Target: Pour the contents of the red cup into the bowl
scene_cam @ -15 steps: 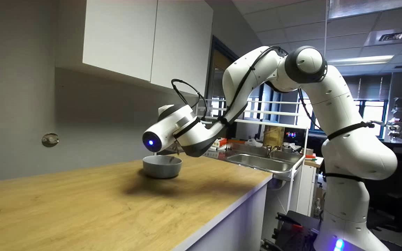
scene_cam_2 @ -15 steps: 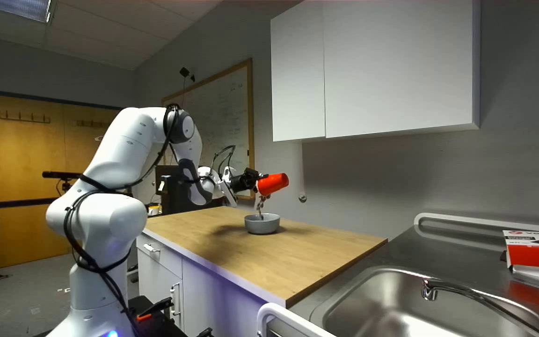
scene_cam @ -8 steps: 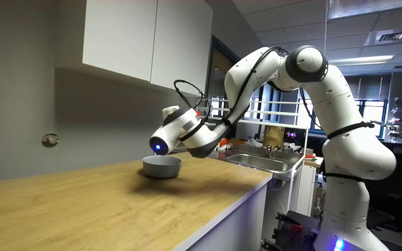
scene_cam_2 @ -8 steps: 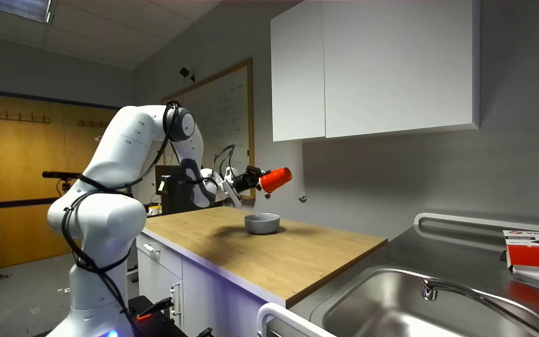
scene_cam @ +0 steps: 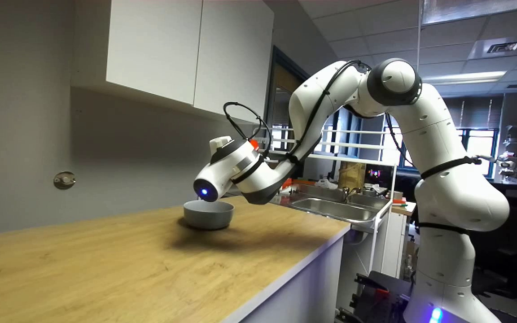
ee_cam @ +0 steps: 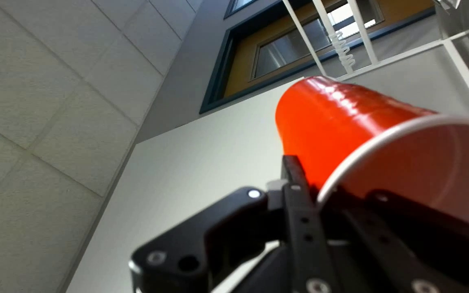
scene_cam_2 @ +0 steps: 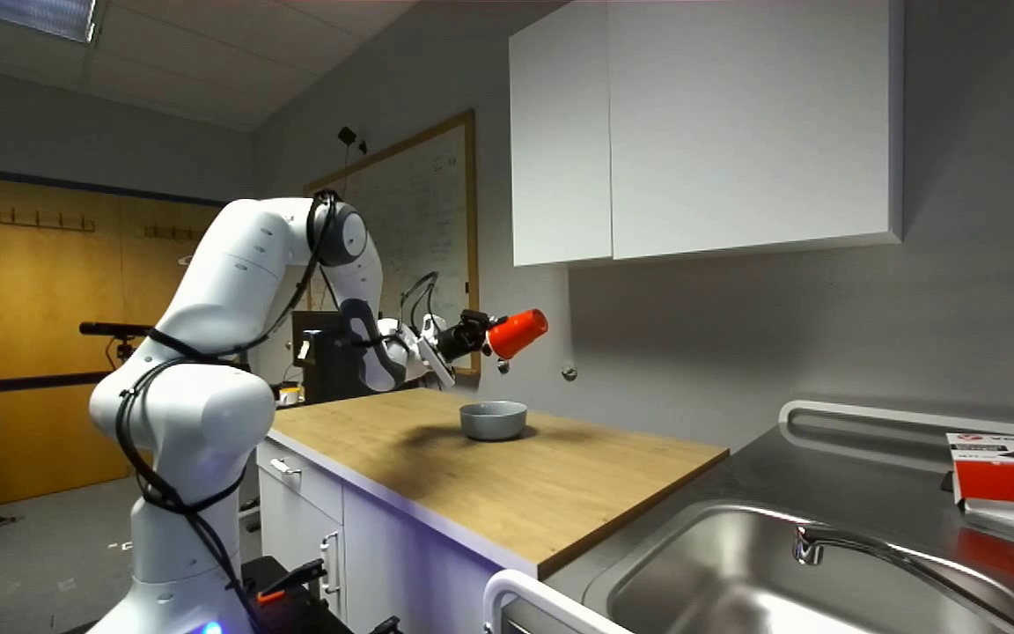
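Note:
The red cup (scene_cam_2: 518, 333) is tilted with its mouth down toward the gripper and its base up, above the bowl in an exterior view. In another exterior view only a bit of red cup (scene_cam: 254, 144) shows behind the wrist. In the wrist view the red cup (ee_cam: 336, 118) shows its white rim; the visible inside looks empty. My gripper (scene_cam_2: 488, 335) is shut on the cup near its rim; its fingers also show in the wrist view (ee_cam: 318, 185). The grey bowl (scene_cam_2: 494, 424) stands upright on the counter, also in an exterior view (scene_cam: 208, 216). Its inside is hidden.
The wooden counter (scene_cam_2: 542, 480) carries the bowl. White wall cabinets (scene_cam_2: 709, 132) hang above its back part. A steel sink (scene_cam_2: 718, 563) with a tap (scene_cam_2: 894, 555) adjoins the counter. A red and white box (scene_cam_2: 1010, 475) lies beside the sink.
One second ago brown bits were falling from the cup into the bowl; none fall now. The cup has risen slightly, moved a little sideways and tipped more steeply. The bowl has not moved.

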### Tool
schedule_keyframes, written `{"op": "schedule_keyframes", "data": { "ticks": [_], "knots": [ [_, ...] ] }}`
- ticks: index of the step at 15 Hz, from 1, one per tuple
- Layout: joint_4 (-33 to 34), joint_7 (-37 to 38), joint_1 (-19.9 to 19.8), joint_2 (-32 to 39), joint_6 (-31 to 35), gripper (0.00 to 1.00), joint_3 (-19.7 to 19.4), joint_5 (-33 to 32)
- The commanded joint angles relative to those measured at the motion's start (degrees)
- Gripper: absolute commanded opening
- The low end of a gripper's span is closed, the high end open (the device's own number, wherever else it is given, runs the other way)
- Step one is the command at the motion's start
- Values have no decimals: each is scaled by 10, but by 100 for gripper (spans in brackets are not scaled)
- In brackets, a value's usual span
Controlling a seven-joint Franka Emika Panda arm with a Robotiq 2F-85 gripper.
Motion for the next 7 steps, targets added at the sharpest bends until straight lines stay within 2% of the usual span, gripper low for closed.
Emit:
{"op": "schedule_keyframes", "data": {
  "ticks": [1, 7],
  "knots": [
    [-14, 0, -10, -12, -10, 0, 11, -15],
    [-12, -7, -11, -12, -16, 0, 15, -7]
  ]
}}
